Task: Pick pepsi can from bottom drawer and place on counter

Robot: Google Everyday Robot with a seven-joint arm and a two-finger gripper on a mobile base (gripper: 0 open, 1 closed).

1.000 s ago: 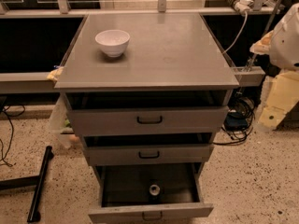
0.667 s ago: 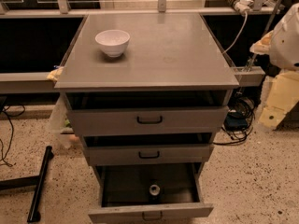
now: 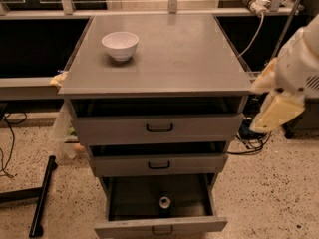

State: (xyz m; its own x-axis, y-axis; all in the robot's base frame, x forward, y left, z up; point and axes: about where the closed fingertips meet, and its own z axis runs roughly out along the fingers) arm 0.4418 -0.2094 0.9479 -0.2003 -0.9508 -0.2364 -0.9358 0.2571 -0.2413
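Moving pincer (image 3: 276, 112) right of bench (image 3: 189, 59) — cannot tell open or closed — leaving pepsi can (image 3: 164, 202) in bottom drawer (image 3: 130, 199).

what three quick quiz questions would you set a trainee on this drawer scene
1. What stands on the counter, back left?
2. True or false: the gripper, hanging beside the counter's right edge, holds the pepsi can.
3. The pepsi can stands upright in: A the top drawer, B the middle drawer, C the bottom drawer.
Key: 1 the white bowl. 2 false, the gripper is well away from the can. 3 C.
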